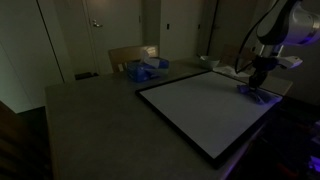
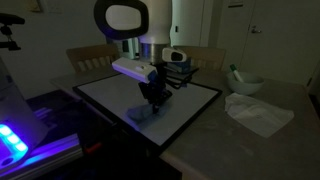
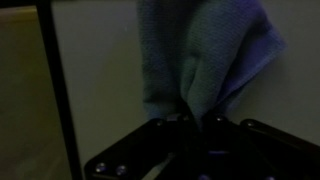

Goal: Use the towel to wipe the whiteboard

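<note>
Blue-purple fabric fills the upper part of the wrist view: the towel is bunched, and its lower folds are pinched in the claw, which is clamped shut on it. The fingertips are lost in shadow and cloth, and the towel's top edge is cut off by the picture. In both exterior views the dim light turns the claw into a dark lump, so the grip cannot be read there. The towel shows only as a small bluish patch under it, resting on the white face of the whiteboard.

The board lies flat on a grey desk, its thin black frame all round. The room is dark, with a pale door and a wooden chair behind the desk.

An exterior view alone shows a blue-and-white tissue box beyond the board's far edge. An exterior view alone shows a crumpled pale sheet and a bowl on the desk beside the board, plus a violet glow at the lower corner. Only the wrist view gives the towel's weave, against the board, with the desk past the frame
</note>
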